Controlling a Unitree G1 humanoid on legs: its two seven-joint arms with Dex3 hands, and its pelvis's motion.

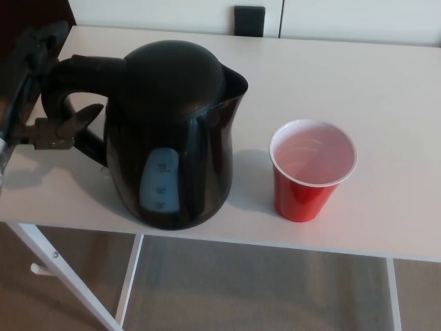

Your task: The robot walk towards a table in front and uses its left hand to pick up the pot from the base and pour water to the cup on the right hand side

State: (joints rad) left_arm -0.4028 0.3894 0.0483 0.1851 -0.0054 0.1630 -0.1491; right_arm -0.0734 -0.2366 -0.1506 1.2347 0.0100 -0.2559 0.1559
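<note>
At the picture's left edge, the left hand (38, 96) reaches in with fingers spread around the pot's handle (65, 89), not clamped. Just right stands the pot (172, 138); farther right, the red cup (310, 169), both on the table (386, 89).

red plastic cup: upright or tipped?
Upright. The red plastic cup stands on the white table, its round white rim facing up, beside the black kettle.

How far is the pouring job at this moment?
Done: the robot is at the table. In hand: the left robot hand is at the handle of the pot, one finger through the loop, grip not closed. Left: lifting the pot and pouring into the red cup.
</note>
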